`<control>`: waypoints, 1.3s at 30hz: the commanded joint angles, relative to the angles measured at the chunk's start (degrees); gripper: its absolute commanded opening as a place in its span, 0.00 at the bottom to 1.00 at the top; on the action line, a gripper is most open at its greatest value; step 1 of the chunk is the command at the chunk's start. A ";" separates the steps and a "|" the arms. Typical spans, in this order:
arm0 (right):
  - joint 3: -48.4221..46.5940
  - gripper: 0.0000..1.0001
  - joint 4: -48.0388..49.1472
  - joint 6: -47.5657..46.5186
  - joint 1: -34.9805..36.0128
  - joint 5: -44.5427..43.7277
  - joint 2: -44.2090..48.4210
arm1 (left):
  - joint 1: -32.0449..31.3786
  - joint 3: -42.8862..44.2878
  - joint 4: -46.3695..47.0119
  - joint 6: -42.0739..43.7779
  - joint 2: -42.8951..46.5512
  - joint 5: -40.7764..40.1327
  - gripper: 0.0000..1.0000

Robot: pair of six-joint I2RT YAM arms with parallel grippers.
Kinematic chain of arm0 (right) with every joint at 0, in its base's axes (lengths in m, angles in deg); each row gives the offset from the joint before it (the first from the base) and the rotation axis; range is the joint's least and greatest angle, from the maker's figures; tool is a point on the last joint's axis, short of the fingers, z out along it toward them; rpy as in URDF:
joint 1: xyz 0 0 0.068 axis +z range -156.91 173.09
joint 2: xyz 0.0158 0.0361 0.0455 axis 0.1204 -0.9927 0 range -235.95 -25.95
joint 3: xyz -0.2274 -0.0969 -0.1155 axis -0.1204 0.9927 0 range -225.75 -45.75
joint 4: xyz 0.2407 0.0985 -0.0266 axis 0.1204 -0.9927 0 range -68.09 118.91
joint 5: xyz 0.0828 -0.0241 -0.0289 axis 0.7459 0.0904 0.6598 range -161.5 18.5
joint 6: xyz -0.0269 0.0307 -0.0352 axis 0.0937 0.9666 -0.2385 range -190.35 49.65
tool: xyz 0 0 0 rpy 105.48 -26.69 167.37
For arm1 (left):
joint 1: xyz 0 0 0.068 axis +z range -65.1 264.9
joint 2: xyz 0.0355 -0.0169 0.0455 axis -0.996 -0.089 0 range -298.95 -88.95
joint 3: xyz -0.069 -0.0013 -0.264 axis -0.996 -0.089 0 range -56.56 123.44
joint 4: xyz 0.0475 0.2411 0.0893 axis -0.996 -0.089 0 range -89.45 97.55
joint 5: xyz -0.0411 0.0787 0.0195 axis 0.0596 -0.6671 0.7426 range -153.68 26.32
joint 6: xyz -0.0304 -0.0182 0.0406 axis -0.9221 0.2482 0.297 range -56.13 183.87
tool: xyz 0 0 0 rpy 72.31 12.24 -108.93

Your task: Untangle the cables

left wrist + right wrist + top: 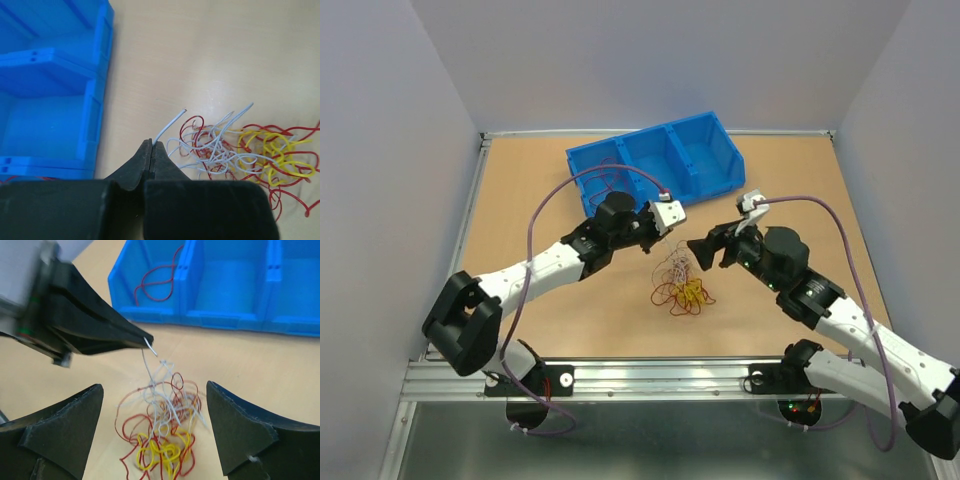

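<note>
Now, on my table point(520, 200), the blue bin point(655, 165) sits at the far side. My right gripper point(155, 386) hangs spread wide just beside the cables point(682, 285), a tangled bunch lying between both arms. My left gripper point(151, 147) pinches one white wire point(167, 124) at the bunch's edge.

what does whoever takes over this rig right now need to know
Tangle of thin curly red, white and yellow wires: on the wooden table, near the blue plastic bin.
Left pincer: shut on the end of a thin white wire running into the tangle.
Right pincer: open, empty, facing the tangle.
Done: one red wire lies in the bin's end compartment.
Left: the rest is knotted together.
</note>
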 commanded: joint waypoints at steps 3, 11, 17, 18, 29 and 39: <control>-3.79 0.89 6.11 -5.89 0.20 12.87 -9.40 | 0.85 -4.49 5.03 -3.41 11.29 -0.63 0.00; -2.74 0.88 16.82 -15.21 0.20 25.88 -17.05 | 0.94 -3.00 2.05 -6.57 18.77 1.39 0.00; -1.50 0.88 25.88 -16.71 0.29 34.33 -21.71 | 0.94 6.48 -3.75 -10.35 19.65 4.38 0.00; -1.77 0.88 26.50 -16.88 0.20 34.60 -22.41 | 0.86 9.54 -4.62 -11.14 19.82 4.38 0.00; -3.79 0.76 32.04 -18.03 0.29 33.55 -32.08 | 0.86 30.22 -10.35 -16.76 23.24 1.84 0.00; 0.76 0.36 32.04 -20.05 0.11 25.90 -26.74 | 1.03 9.23 8.19 -21.70 41.69 -24.14 0.00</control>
